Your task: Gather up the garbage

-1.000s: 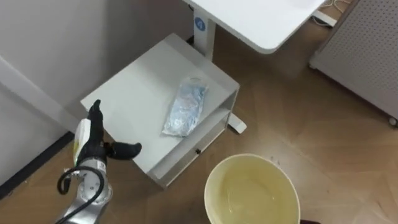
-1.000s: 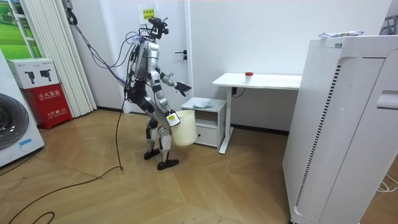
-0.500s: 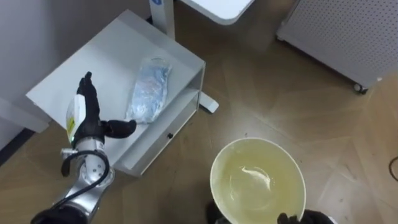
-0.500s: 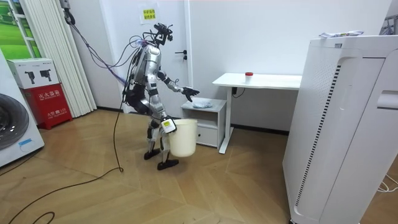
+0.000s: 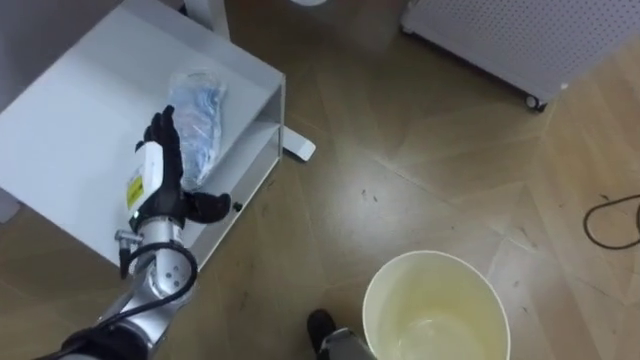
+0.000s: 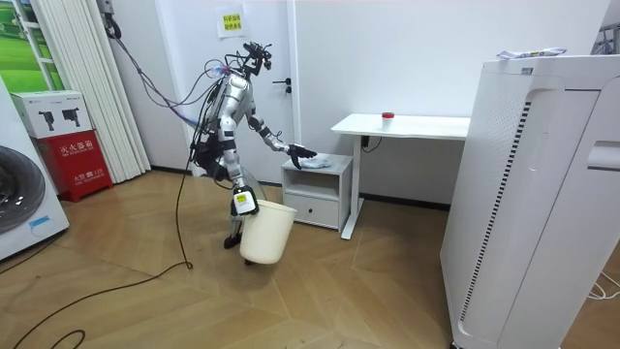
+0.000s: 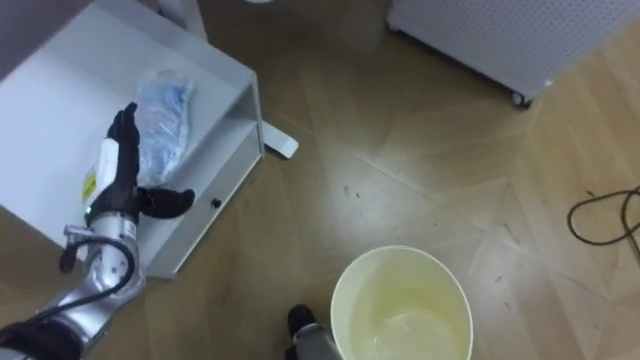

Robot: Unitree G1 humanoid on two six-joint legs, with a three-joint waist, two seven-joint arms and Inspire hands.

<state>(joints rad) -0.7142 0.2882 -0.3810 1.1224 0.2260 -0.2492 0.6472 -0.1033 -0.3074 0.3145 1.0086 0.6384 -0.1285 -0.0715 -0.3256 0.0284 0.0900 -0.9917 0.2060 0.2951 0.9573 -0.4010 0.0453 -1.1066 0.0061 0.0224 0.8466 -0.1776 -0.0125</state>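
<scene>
1. I am looking down on the surface [image 5: 80, 110], the flat top of a low white cabinet that is standing on a wood parquet floor [image 5: 420, 170]. Under the top, an open shelf and a drawer front with a small dark knob [image 5: 237, 207] are showing.
2. A white perforated unit on castors [image 5: 520, 40] is standing well apart from the cabinet. In the room view, a white desk [image 6: 402, 124] is standing just beside the cabinet on the room view's right and is carrying a small red thing [image 6: 387, 116]. A washing machine [image 6: 24, 208] is sitting at that view's left edge.
3. The robot is standing in front of the cabinet, leaning forward with its left arm stretched out over it.
4. The left robot hand [image 5: 165, 180] is hovering over the front part of the surface. Its fingers are lying straight and close together, pointing away from me, and the thumb is sticking out sideways. It is holding nothing.
5. The right robot hand [image 6: 243, 201] is hanging low beside the leg at the rim of a cream bin [image 5: 400, 300], which is tilting above the floor in the room view. I cannot tell how that hand is set on the rim.
6. The garbage [image 5: 196, 105] is a long, crumpled, clear plastic bag with blue showing through it. It is lying flat on the surface near its right edge, just beside the left fingertips. I cannot tell whether they are touching it.
</scene>
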